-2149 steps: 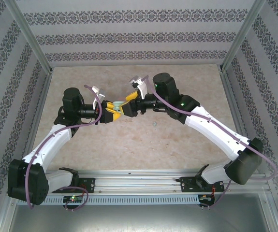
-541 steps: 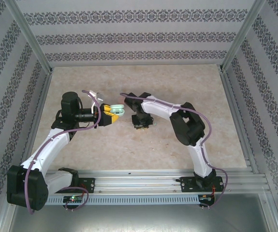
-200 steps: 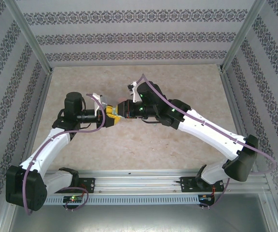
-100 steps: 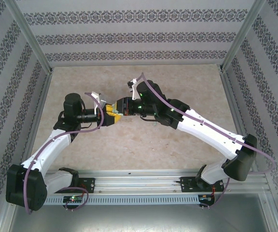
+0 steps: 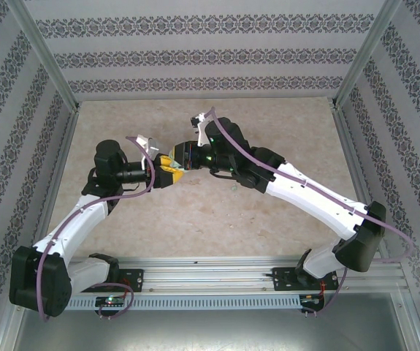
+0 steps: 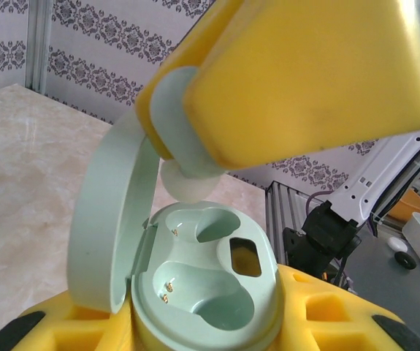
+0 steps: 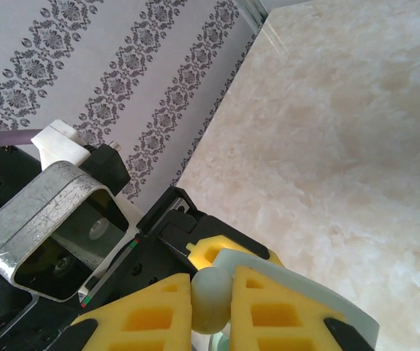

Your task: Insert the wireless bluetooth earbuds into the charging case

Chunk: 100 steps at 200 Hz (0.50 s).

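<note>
Above the table | open pale green charging case is being clamped by left claw | green earbud is being pinched by right claw over it.

The left arm reached forward and inward, its left gripper clamped with yellow pads around an open pale green oval plastic charging case. The right arm stretched across from the opposite side, its right gripper pinched on a small pale green rounded plastic earbud, right at the left pincer's tips.
</note>
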Available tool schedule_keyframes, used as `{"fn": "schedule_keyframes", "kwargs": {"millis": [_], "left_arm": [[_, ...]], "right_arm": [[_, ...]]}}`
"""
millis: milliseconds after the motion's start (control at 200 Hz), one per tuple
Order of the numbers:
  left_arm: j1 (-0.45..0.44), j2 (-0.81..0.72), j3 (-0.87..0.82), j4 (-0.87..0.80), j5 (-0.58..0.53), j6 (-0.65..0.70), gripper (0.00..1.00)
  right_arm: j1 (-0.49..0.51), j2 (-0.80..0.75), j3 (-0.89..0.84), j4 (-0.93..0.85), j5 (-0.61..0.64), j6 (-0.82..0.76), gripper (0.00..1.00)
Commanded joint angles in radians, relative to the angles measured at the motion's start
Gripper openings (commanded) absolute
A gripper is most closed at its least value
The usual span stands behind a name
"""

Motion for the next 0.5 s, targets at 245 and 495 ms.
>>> {"fn": "schedule_keyframes", "kwargs": {"millis": [245, 495], "left_arm": [[-0.013, 0.004, 0.020, 0.182, 0.042, -0.054, 0.11], [-0.013, -0.001, 0.019, 0.166, 0.039, -0.036, 0.11]], "right_arm": [[0.026, 0.005, -0.019, -0.099, 0.031, -0.096, 0.14], [0.025, 0.015, 0.023, -0.130, -0.007, -0.091, 0.14]]}}
